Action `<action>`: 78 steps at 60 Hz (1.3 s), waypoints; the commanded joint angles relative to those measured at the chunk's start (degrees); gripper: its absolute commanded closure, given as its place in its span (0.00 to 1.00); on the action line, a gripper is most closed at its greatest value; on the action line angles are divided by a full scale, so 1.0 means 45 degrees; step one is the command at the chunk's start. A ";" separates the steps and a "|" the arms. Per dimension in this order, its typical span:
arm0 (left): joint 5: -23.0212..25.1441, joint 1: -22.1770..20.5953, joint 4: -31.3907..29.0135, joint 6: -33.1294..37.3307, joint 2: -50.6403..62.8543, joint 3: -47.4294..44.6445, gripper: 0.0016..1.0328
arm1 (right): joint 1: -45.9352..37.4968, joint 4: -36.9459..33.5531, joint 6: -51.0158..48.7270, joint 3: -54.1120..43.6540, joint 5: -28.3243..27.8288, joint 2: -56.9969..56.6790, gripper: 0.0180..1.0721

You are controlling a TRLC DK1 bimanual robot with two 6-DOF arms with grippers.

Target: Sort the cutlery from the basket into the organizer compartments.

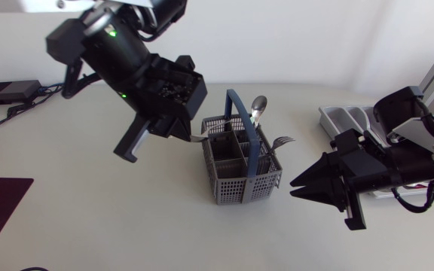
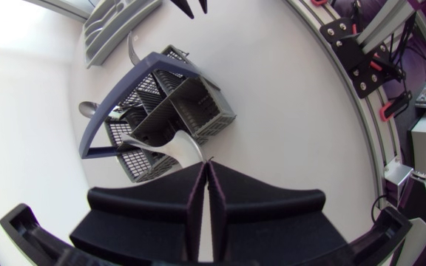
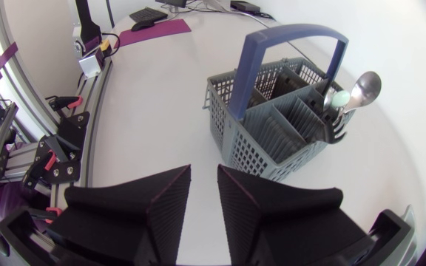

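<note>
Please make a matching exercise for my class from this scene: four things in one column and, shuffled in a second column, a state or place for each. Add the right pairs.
Things
1. left hand
2. right hand
3. spoon
4. organizer

States or places
A. open, holding nothing
B. stands bowl-up in the basket
C. partly hidden behind the right arm
D. shut on a silver cutlery handle

Pairs: 1-D, 2-A, 3-B, 4-C

My head camera looks down from well above the table (image 1: 89, 226). My left wrist camera faces down on the basket (image 2: 170, 103) from close by, with the organizer (image 2: 117, 26) beyond. My right wrist camera looks leftward across the table, near the basket. All three share the basket.
</note>
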 commanded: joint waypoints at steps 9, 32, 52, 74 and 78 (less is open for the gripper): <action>0.0800 -0.0194 -0.0638 -0.1223 -0.2205 -0.0717 0.97 | 0.1423 0.0984 0.1206 -0.0645 0.0475 -0.1773 0.70; 0.2226 -0.0897 -0.3041 -0.3410 -0.3494 -0.0717 0.97 | 0.5408 0.2898 0.3628 -0.0997 0.3268 -0.3667 0.64; 0.2187 -0.2244 -0.3080 -0.4582 -0.4119 -0.0737 0.97 | 0.7888 0.4578 0.4565 -0.0762 0.5202 -0.3902 0.63; 0.2265 -0.3729 -0.2689 -0.5461 -0.3435 -0.0542 0.97 | 0.8650 0.5437 0.4194 -0.0313 0.6100 -0.3863 0.62; 0.2285 -0.3729 -0.2533 -0.5461 -0.3201 -0.0522 0.97 | 0.8689 0.5613 0.4194 -0.0313 0.6100 -0.3863 0.62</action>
